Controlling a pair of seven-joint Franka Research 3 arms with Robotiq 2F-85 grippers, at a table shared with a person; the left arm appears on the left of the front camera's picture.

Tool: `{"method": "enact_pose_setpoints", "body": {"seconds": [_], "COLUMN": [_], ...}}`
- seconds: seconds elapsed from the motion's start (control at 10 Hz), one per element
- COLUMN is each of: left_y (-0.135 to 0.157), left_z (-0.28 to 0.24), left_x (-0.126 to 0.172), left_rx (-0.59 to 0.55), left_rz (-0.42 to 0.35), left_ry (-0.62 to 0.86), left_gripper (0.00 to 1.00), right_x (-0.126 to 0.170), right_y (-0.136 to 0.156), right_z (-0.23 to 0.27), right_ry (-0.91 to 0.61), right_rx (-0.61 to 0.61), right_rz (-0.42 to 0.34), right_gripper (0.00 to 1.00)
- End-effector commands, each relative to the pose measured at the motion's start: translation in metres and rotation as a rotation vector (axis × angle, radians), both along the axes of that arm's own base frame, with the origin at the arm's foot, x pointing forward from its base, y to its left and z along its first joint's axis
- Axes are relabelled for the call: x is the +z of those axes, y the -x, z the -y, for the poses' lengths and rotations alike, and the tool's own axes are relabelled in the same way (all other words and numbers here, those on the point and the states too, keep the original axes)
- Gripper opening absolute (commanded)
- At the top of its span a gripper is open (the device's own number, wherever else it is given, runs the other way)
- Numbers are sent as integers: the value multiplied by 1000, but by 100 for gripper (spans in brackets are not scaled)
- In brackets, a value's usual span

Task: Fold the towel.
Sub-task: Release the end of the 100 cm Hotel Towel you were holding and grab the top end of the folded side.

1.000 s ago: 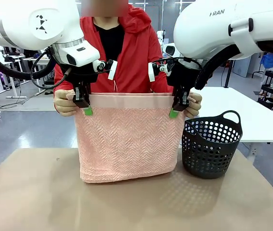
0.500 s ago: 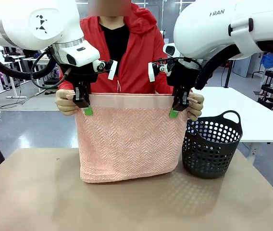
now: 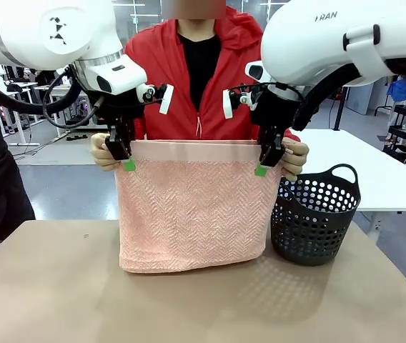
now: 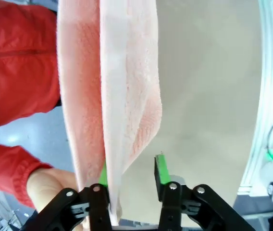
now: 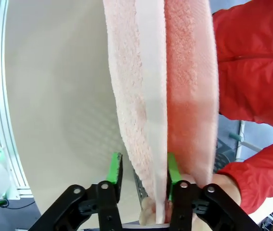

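Left hand (image 3: pixel 126 161) and right hand (image 3: pixel 263 166) newly parted, person's fingers (image 3: pixel 296 158) pinching towel (image 3: pixel 192 214), right arm (image 3: pixel 332 39) lettered "RAN"

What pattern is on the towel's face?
Raised herringbone zigzag on the salmon-pink towel; clearest in the front view.

Salmon-pink herringbone towel (image 3: pixel 192 214), black perforated basket (image 3: pixel 310 230)

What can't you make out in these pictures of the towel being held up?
- Front view: the towel hides its own back layer and whatever lies on the table behind it.
- Front view: the basket wall hides its bottom.
- Left wrist view: the top edge cuts off the towel's far end.
- Right wrist view: the robot's right hand covers part of the person's hand.
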State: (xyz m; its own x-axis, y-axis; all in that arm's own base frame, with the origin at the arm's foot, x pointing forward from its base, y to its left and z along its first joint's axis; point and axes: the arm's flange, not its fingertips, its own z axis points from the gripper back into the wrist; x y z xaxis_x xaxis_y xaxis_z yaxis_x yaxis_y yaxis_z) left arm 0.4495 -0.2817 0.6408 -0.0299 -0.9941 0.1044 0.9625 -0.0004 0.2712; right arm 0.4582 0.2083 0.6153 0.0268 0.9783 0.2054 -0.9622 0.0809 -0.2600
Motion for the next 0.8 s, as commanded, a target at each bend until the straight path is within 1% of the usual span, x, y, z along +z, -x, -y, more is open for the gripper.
{"method": "enact_pose_setpoints", "body": {"seconds": [0.0, 0.1, 0.3, 0.4, 0.5, 0.7], "left_y": [16, 25, 39, 45, 47, 42], "left_z": [-6, -10, -16, -17, -16, -15], "left_x": [20, 32, 51, 56, 60, 63], "left_rx": [-5, 3, 29, 11, 9, 12], "left_rz": [71, 97, 183, 201, 211, 207], "left_ry": [33, 49, 81, 103, 106, 111], "left_gripper": [91, 100, 100, 100, 100, 100], "right_x": [20, 31, 51, 56, 59, 62], "right_y": [11, 21, 42, 49, 53, 50], "right_z": [10, 14, 21, 23, 23, 21], "right_ry": [-30, -39, -60, -69, -60, -71], "right_rx": [-14, -2, 14, 22, 22, 20], "right_rz": [67, 110, 199, 236, 265, 266], "right_gripper": [96, 100, 100, 97, 100, 100]}}
